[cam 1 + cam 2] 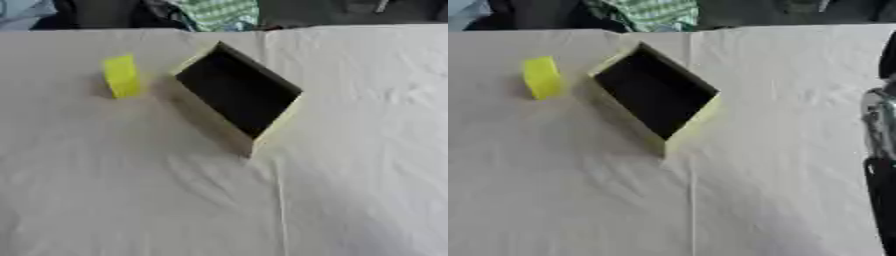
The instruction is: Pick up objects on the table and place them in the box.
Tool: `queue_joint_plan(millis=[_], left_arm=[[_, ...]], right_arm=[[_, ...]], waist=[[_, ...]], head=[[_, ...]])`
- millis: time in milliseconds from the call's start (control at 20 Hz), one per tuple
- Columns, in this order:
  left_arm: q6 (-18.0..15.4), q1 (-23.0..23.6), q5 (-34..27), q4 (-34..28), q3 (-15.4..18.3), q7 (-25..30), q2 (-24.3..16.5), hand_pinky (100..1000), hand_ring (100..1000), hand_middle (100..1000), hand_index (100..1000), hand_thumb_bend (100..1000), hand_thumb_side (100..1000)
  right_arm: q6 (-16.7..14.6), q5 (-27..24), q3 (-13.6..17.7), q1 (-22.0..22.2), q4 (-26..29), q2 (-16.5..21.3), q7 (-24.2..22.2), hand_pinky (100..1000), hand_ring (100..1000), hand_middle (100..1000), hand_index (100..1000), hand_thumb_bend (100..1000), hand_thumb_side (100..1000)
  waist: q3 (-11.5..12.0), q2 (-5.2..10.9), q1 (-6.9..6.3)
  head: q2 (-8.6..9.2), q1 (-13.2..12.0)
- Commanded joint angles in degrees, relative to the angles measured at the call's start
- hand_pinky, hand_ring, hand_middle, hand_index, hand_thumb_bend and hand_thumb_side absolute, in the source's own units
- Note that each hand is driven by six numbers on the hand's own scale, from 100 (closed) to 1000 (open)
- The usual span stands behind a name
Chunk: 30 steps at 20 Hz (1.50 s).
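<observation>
Objects for the box amount to one visible piece, a small bright yellow block [122, 76], which stands on the cream cloth-covered surface [175, 200] in the far left part, just beside the box and apart from it.

Nearest the camera the cloth lies bare, with soft wrinkles and a crease running away up the middle. At the right edge of the right eye view a black and silver arm [879, 150] of the robot comes in; only this stretch of it shows, so I cannot tell how the right hand's fingers are set. The left hand shows in neither view.

Farther back, near the centre, sits the open pale yellow rectangular box with a dark inside [239, 92], turned at an angle so one corner points toward the camera. Its interior looks dark, and nothing can be made out in it.

Beyond the surface's far edge lies green checked fabric [223, 12].
</observation>
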<state>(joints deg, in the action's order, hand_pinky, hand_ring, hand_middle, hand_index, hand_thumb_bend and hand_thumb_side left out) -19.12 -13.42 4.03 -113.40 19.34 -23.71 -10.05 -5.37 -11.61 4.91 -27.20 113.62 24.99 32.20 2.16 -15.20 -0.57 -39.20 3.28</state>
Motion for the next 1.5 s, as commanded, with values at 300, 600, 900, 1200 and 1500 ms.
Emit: queue_joint_plan(millis=[300, 600, 900, 1200, 1500], left_arm=[[5.64, -5.62, 2.43, -0.98, -0.23, -1.37, -8.00, 647, 580, 549, 744, 100, 812], [13.15, -14.62, 8.89, 11.65, -1.57, -0.53, -22.46, 655, 571, 551, 740, 100, 802], [12.56, -24.00, 13.86, 31.71, -4.63, 3.25, -33.43, 666, 568, 552, 742, 100, 800], [9.67, -35.07, 20.57, 55.24, -9.78, 11.60, -37.19, 675, 569, 557, 745, 100, 799], [6.25, -44.65, 33.33, 70.65, -11.85, 14.15, -37.53, 700, 592, 571, 740, 100, 795]], right_arm=[[0.30, 0.31, 0.05, -0.34, 0.97, 1.76, -0.12, 734, 727, 502, 805, 100, 650], [0.48, 0.26, -0.26, -0.15, 0.97, 2.10, -0.42, 734, 727, 501, 805, 100, 649], [0.69, 0.05, -0.72, -0.35, 0.97, 2.18, -0.91, 735, 728, 500, 805, 100, 649], [0.95, -0.25, -1.21, -0.61, 0.97, 2.05, -1.45, 735, 728, 499, 805, 100, 648], [1.07, -0.41, -1.53, -0.88, 0.97, 2.06, -1.87, 735, 728, 499, 806, 100, 648]], waist=[[-0.15, 1.87, 0.09], [-0.73, 2.21, -0.63], [-1.56, 2.23, -1.19], [-2.65, 2.17, -1.40], [-3.29, 1.93, -1.71]], head=[[0.18, -0.01], [0.17, -0.35], [0.28, -1.19], [0.59, -2.25], [1.25, -3.09]])
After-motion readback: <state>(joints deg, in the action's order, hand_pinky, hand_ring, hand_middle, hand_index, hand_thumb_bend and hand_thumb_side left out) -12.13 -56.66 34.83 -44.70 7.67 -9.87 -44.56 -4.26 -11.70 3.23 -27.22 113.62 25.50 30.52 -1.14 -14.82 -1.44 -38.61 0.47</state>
